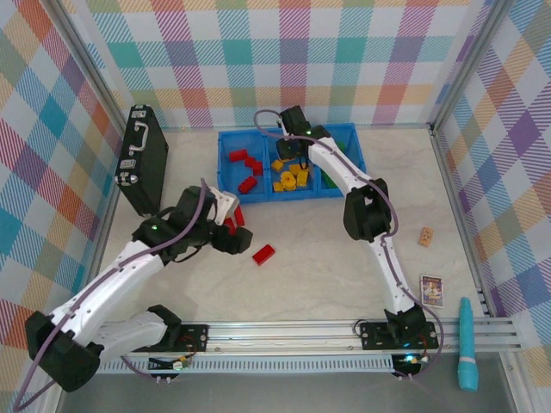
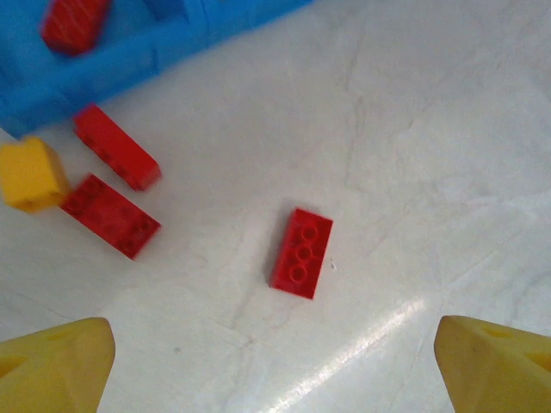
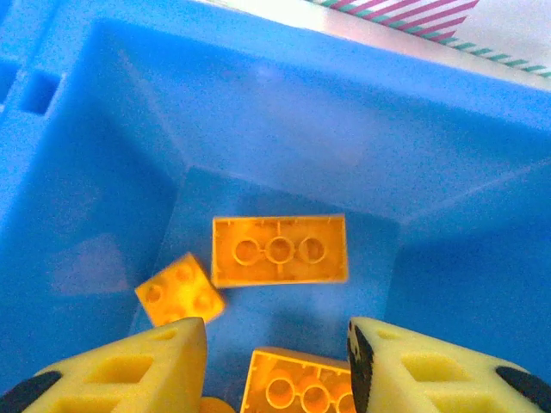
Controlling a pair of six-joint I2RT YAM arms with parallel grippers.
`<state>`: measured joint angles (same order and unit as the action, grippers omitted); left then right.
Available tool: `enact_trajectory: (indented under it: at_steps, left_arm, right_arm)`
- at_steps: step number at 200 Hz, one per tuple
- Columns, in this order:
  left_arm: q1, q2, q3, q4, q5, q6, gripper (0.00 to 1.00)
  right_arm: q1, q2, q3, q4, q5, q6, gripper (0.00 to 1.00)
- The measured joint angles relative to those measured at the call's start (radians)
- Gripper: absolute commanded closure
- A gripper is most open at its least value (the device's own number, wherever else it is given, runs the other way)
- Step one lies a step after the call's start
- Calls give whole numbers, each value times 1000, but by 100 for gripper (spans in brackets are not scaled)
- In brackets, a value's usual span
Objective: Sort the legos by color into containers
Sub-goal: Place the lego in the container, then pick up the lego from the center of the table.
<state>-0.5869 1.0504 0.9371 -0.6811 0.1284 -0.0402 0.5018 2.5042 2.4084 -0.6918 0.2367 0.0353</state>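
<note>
Item: blue bin (image 1: 225,139), three compartments side by side, set at the far middle of the pale surface (image 1: 327,267). The left compartment holds red legos (image 1: 246,163), the middle one yellow-orange legos (image 1: 289,176), and the right one green legos (image 1: 330,181). Loose stock on the surface: one red brick (image 2: 301,252), hollow side up, lying alone near the centre, well apart from the bin. Nearer the bin's front wall lie two more red bricks (image 2: 116,146) and a yellow brick (image 2: 30,175). Left pincer (image 2: 275,370): released, its yellow fingertips spread to the lower corners of the wrist view with nothing between them. It hangs over the surface just short of the lone red brick. Right pincer (image 3: 275,366): reached into the middle compartment, jaws parted and not clamped on anything. Under it lie a long yellow-orange brick (image 3: 279,249) with its hollow side up and a small square brick (image 3: 179,294) beside it. A third brick (image 3: 301,385) lies low between the fingertips, with a gap showing on its left side. Sundries: a black case (image 1: 142,163) with metal latches, standing on edge at the left wall. A small tan block (image 1: 425,237) and a printed card (image 1: 431,290) lie at the right. A teal stick-shaped object (image 1: 466,344) lies past the rail.
</note>
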Motion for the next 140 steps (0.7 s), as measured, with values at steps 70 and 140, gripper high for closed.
enact_trajectory:
  at_steps: [70,140]
  left_arm:
    - [-201,205,-67,150,-85,-77,7]
    - [-227,426,-78,248,-133,-51,8]
  right_arm:
    - [-5,-142,-188,41,-41,-34,48]
    - [-5,-633,-516,107,-79,-51,43]
